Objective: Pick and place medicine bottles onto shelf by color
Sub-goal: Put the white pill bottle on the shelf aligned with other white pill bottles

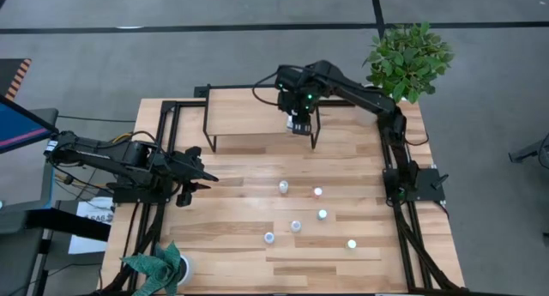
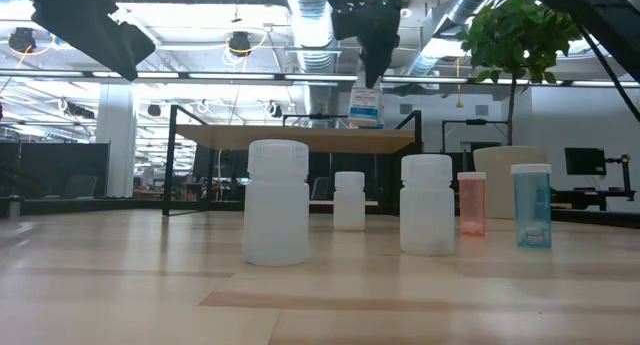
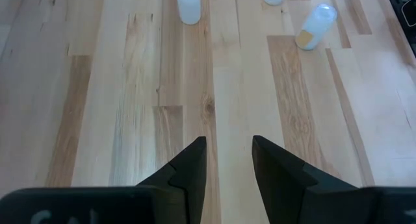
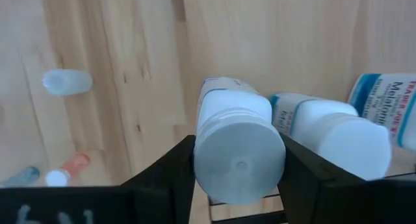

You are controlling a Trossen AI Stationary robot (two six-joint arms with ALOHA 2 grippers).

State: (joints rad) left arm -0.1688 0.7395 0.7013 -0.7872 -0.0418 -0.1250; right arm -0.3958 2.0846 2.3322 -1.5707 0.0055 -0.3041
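1. The big wooden desk (image 1: 257, 253) filled most of the high view, with a black frame along its sides.
2. A bushy green plant (image 1: 409, 57) stood at the far right corner of the desk, and a smaller green plant in a white pot (image 1: 163, 268) sat at the near left corner.
3. The shelf (image 1: 249, 114) was a small light-wood board on thin black legs, at the far side of the desk.
4. The right arm reached from the right side of the desk over the right end of the shelf.
5. The left arm lay over the left edge of the desk, well apart from the shelf.
6. The right hand (image 4: 239, 160) was pinching a white medicine bottle (image 4: 238, 156) by its cap, above the right end of the shelf.
7. Two more white bottles with blue labels (image 4: 341, 130) stood just beside it on the shelf.
8. The left hand (image 3: 229, 160) was partly open, held nothing, and hung over bare wood.
9. Six small bottles stood on the desk in front of the shelf, near its middle and right.
10. In the low view these were three white bottles (image 2: 277, 202), a small orange-red bottle (image 2: 471, 202) and a small blue bottle (image 2: 531, 205) to its right.
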